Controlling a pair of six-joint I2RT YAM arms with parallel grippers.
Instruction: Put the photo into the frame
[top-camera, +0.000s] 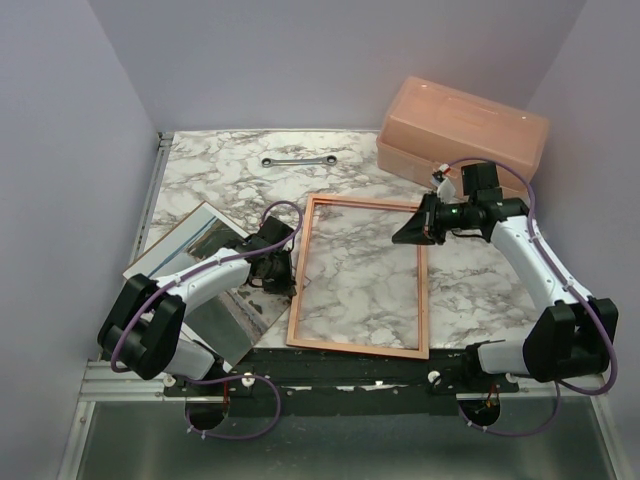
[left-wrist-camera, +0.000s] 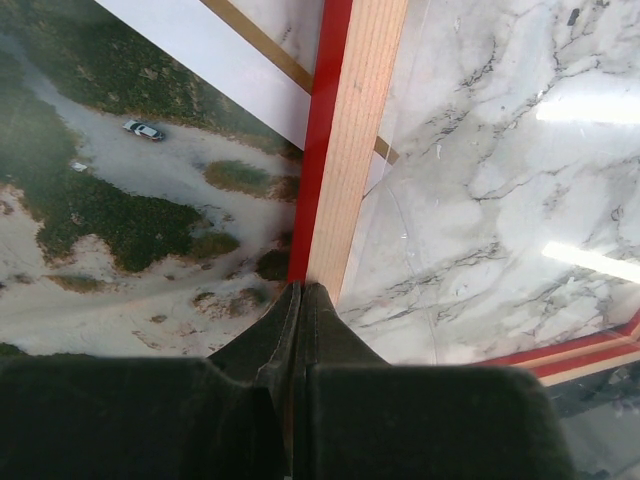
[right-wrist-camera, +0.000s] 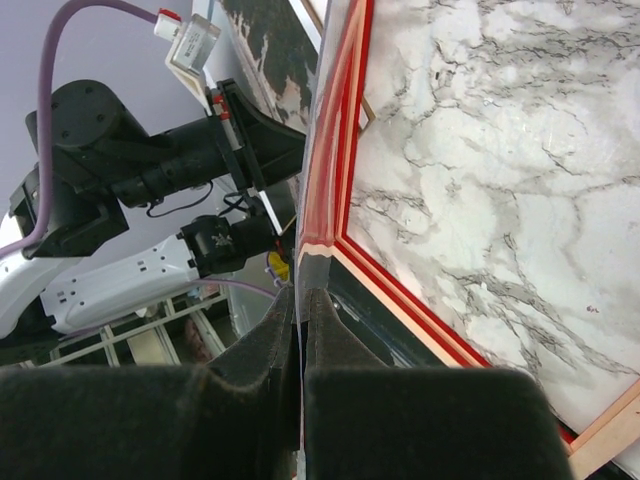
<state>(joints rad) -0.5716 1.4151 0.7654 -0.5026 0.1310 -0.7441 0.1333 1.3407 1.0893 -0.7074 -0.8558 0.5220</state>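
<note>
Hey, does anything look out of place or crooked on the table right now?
The frame sits askew, wood back up, its left rail overlapping the photo. A wrench lies near the far edge of the table, unrelated to framing.

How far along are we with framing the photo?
Done: nothing; the photo lies outside the frame, on the left arm's side. In hand: right fingers pinch a thin clear sheet; left fingers are shut at the frame's left rail. Left: seat the photo inside the frame.
</note>
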